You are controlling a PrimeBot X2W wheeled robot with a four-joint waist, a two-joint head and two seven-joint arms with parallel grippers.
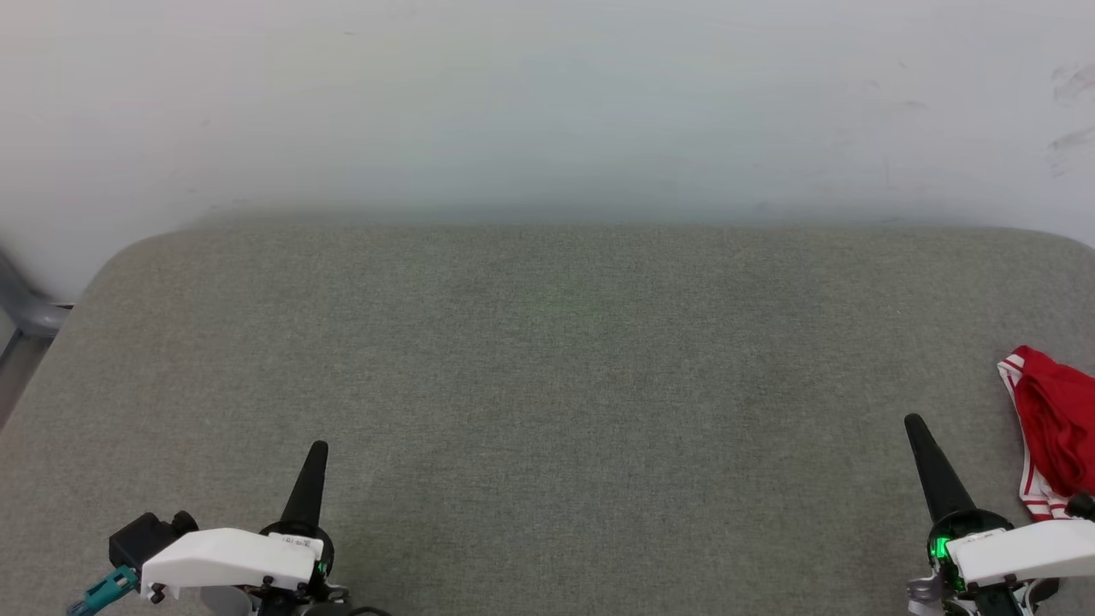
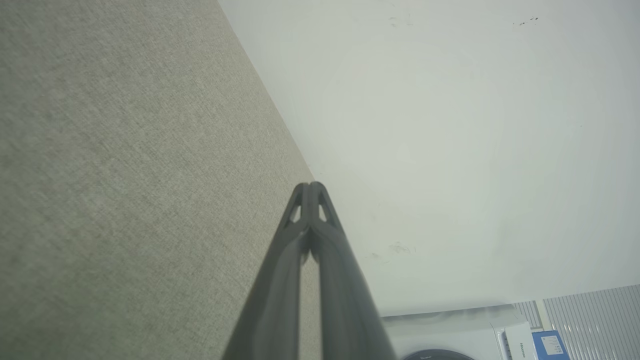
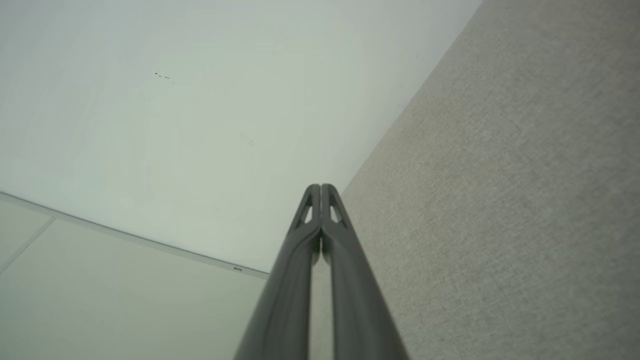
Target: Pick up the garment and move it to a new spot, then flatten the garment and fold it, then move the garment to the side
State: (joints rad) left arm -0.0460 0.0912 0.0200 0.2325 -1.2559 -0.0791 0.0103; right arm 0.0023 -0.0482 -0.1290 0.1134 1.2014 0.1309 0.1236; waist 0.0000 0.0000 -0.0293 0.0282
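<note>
- The garment (image 1: 1056, 428) lies at the right edge of the grey padded surface (image 1: 547, 368), on the near half. It shows as a red heap with striped white trim. The picture's edge cuts it off, so you cannot tell whether it is folded or only bunched.
- That fits two stages: a shirt at the side waiting to be picked up, or one already set aside after folding. Settle which by getting the whole garment into view before you commit to anything.
- Your right gripper (image 1: 917, 423) sits just left of the garment, apart from it, with its fingers pressed together and nothing between them.
- Your left gripper (image 1: 318, 449) rests at the near left, well apart from the garment, likewise closed and empty.
</note>
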